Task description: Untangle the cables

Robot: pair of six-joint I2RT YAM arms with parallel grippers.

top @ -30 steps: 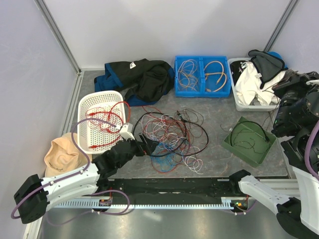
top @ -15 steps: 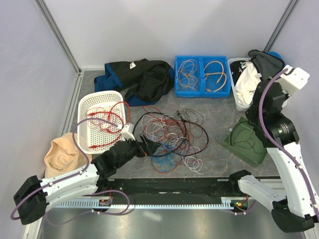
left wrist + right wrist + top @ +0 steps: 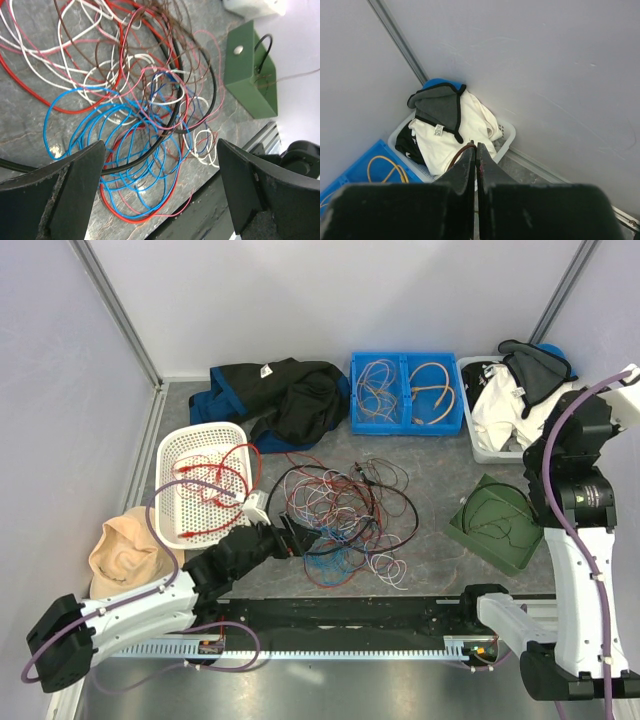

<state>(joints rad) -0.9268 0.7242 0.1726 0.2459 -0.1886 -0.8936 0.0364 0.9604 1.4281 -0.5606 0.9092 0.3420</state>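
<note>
The cables (image 3: 345,515) lie in a messy tangle of red, black, white, pink and blue wires mid-table. In the left wrist view the blue loops (image 3: 120,150) lie nearest, crossed by a black cable. My left gripper (image 3: 300,537) is open and empty, low over the tangle's near left side; its fingers (image 3: 75,190) straddle the blue loops. My right gripper (image 3: 575,440) is raised high at the right. Its jaws are pressed together on a thin brown cable (image 3: 459,151) that curves out at the tips (image 3: 476,147).
A white basket (image 3: 200,485) holding red cables stands left. A blue bin (image 3: 405,392) with wires and a dark jacket (image 3: 280,400) are at the back. A white bin of clothes (image 3: 510,410) is back right, a green tray (image 3: 500,523) right, a beige cloth (image 3: 125,550) near left.
My right arm has come down a little, still high at the table's right edge. My left gripper has crept slightly toward the tangle.
</note>
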